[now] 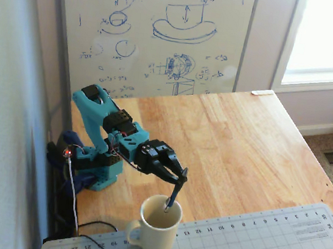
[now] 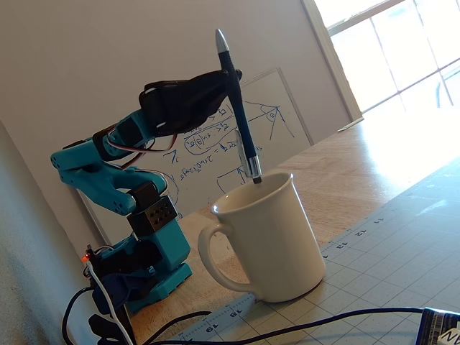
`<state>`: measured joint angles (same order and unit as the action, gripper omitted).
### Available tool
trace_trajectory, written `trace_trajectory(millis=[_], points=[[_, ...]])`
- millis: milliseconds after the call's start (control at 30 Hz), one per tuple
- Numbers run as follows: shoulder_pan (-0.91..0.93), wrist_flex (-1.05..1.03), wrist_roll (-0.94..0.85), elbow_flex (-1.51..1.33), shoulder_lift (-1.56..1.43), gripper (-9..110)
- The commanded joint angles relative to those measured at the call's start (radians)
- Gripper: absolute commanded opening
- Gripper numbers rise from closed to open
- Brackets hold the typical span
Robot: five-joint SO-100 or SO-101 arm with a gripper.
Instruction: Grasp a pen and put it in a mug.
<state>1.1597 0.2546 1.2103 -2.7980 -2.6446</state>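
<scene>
The cream-white mug (image 1: 156,226) (image 2: 269,241) stands at the near edge of the wooden table, partly on the cutting mat, handle to the left in both fixed views. My gripper (image 1: 180,174) (image 2: 228,73) is shut on the dark blue pen (image 1: 173,196) (image 2: 239,118), holding it near its upper end. The pen hangs nearly upright, slightly tilted, directly over the mug's mouth. Its lower tip is level with the rim or just inside it. The blue arm (image 1: 102,125) reaches forward and down from its base at the left.
A grey gridded cutting mat (image 1: 249,246) covers the near right of the wooden table (image 1: 244,141). A whiteboard (image 1: 160,31) leans against the back wall. Cables (image 2: 287,327) lie by the arm's base and across the mat in front of the mug.
</scene>
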Motion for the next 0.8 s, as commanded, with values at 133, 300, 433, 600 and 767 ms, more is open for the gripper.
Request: trace_trajectory(millis=[133,300,433,600,767], points=[[0.005,0.034,-0.012,0.009,-0.021,1],[-0.005,0.029,-0.014,0.009,-0.021,1],[-0.005,0.025,-0.015,0.008,-0.021,2],[-0.005,0.025,-0.015,0.015,-0.026,10],[-0.008,0.026,-0.015,0.026,-0.037,10]])
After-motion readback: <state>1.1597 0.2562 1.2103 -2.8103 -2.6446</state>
